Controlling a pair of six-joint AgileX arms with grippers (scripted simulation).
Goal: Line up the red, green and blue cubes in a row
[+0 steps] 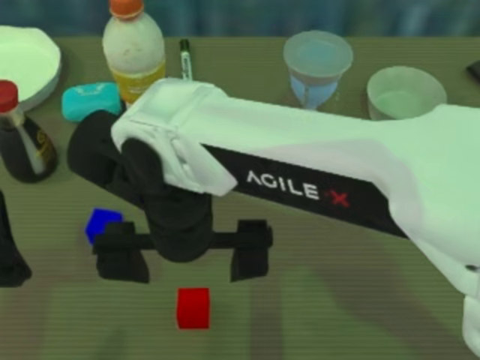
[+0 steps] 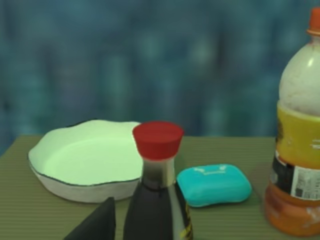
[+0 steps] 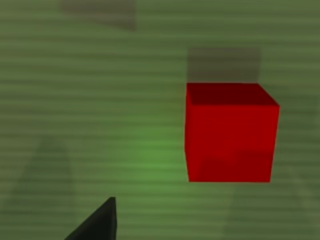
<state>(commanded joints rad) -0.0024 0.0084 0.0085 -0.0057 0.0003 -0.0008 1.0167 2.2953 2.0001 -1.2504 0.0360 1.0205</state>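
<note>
So the right arm reaches in across the worktop [image 1: 315, 315] and its pincer [image 1: 184, 255] hangs wide open, holding nothing, above the red cube [image 1: 193, 308], which sits free at about 6 o'clock from it; the blue cube [image 1: 102, 223] peeks out at its 10 o'clock, and no green cube shows anywhere. Looks like the approach step for red; next it needs to drop straight down and close squarely. Left pincer [image 1: 9, 259] is parked at the worktop's 9 o'clock edge; can't tell how its fingers stand.

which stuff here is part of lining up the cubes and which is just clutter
Job:
red cube
blue cube
right gripper, open above the table between them

Clutter:
soap bar
soy sauce bottle
juice bottle
marker
white bowl
hourglass
cup

Green cube not seen.
</note>
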